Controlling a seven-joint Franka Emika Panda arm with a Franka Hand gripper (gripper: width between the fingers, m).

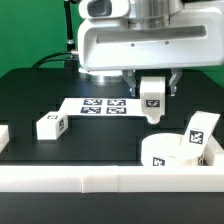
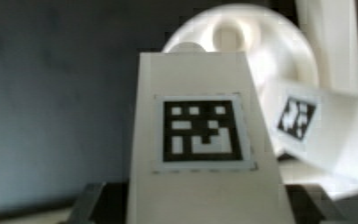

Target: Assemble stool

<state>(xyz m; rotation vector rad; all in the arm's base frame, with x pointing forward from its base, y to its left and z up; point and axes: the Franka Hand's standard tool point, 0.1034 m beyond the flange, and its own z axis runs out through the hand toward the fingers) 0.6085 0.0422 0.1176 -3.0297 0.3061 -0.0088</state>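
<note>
Exterior view, items taken from that view's left to its right.

1. Lying leg (image 1: 50, 124): a short white block on its side on the black table (image 1: 30, 90), well apart from the other stool parts. Two black-and-white square tags show, on its top and its side. The pattern is a code, not lettering.

2. Marker board (image 1: 100, 105): flat on the table behind centre, carrying several square tags in two rows. It lies between the lying leg and the arm, and nothing rests on it.

3. Gripper (image 1: 153, 90): pointing straight down, its two fingers pinching the held leg (image 1: 152, 108) by the upper end. This leg hangs upright with its narrow tip downward and clear of the table. One square tag sits on its front face. In the wrist view the same held leg (image 2: 202, 120) fills the middle, tag square on, with the dark fingers (image 2: 108, 200) at its base.

4. Seat disc (image 1: 162, 150): a thick white round part at the front, near the held leg and on the camera side of it, not touching it. It has a tag on its side wall.

5. Standing leg (image 1: 200, 135): tilted, at the disc's right edge and touching it, with two tags showing. Whether it is seated in a socket cannot be told.

6. Border rail (image 1: 110, 182): a long white rail across the front, unmarked
</note>
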